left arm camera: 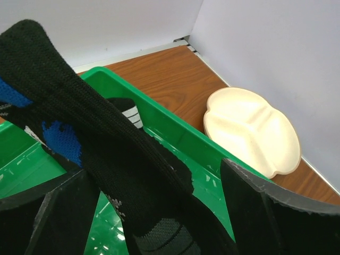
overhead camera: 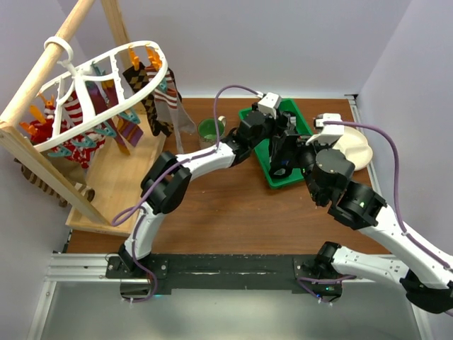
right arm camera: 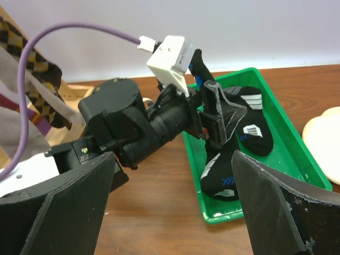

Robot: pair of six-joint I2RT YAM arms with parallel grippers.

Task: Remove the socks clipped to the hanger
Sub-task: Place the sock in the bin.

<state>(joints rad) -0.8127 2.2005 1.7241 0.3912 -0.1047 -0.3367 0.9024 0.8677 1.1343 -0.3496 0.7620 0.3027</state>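
You are holding the left gripper (left arm camera: 159, 207) right over the green tray (left arm camera: 175, 133), and its jaws are standing wide open. A black sock (left arm camera: 106, 159) with blue marks is lying loose between them, leaning on one finger. Its long way is running down into the tray. More black sock is lying in the tray under it; I cannot tell if that is a second one.

The right gripper (right arm camera: 170, 212) is hovering just beside the tray, jaws wide open too, with nothing in them.

The other socks (overhead camera: 152, 99) are hanging long way down from the white hanger (overhead camera: 134, 95), well away from the tray on its left side. Your left arm is on that side, so I think it is the better one for reaching them next.
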